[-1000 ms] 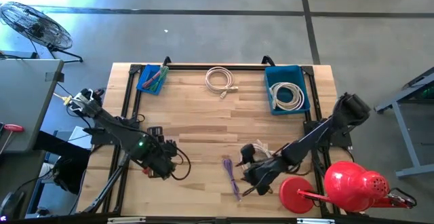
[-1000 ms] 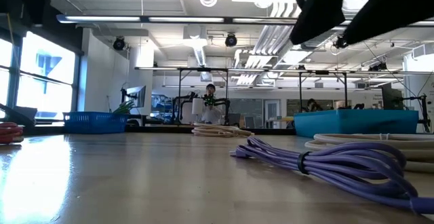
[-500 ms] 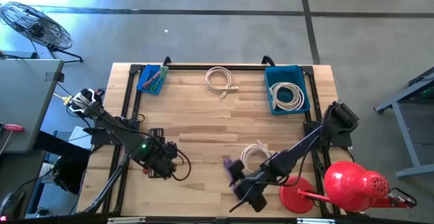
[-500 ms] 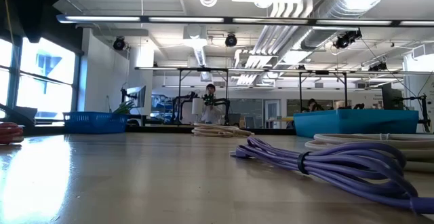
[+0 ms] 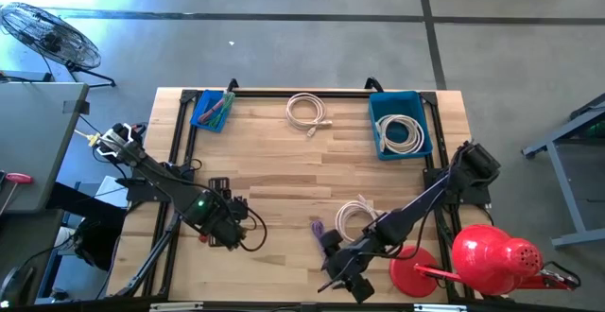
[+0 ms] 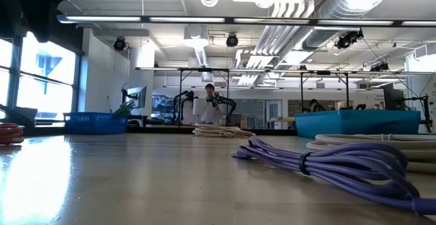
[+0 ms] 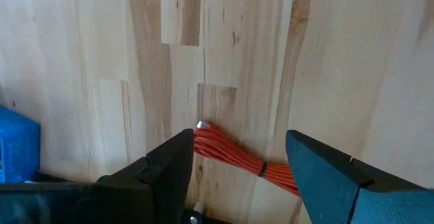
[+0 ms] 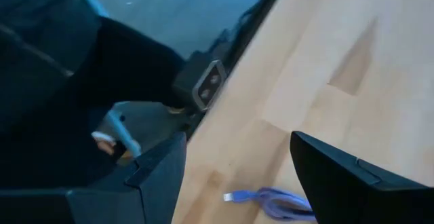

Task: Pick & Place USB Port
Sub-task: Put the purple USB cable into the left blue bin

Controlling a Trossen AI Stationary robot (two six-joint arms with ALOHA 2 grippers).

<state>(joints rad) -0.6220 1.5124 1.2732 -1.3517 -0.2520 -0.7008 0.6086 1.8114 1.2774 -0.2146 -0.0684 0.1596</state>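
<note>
High view first: my right gripper (image 5: 342, 282) sits at the near edge of the table (image 5: 274, 161), fingers spread and holding nothing, over the lower end of the purple cable (image 5: 319, 228). From its wrist view I see that cable's plug end (image 8: 234, 197) lying flat on the wood between the parted fingers. My left gripper (image 5: 227, 225) hangs low on the left side — released too, with the orange cable (image 7: 237, 157) bundled between its fingers, not pinched.

Outward from there: a loose white coil (image 5: 354, 217) lies just beside the right arm, another white coil (image 5: 307, 112) at the far edge, a third inside the blue bin (image 5: 420, 123) at the far right, and a small blue tray (image 5: 200, 113) at the far left corner. A red funnel-like object (image 5: 492, 257) stands off the right corner.

The surface is pale butcher-block, planks with visible grain, framed by black rails. Around it is grey polished floor, a fan (image 5: 43, 33) to the left; the low view shows a workshop with ceiling ducts and a person (image 6: 208, 101) far behind.

Against a second ago, the right arm has swung from mid-table toward the near edge, uncovering the white coil; the left has not shifted. The purple cable is smooth, round-sheathed, tied in a bundle.
</note>
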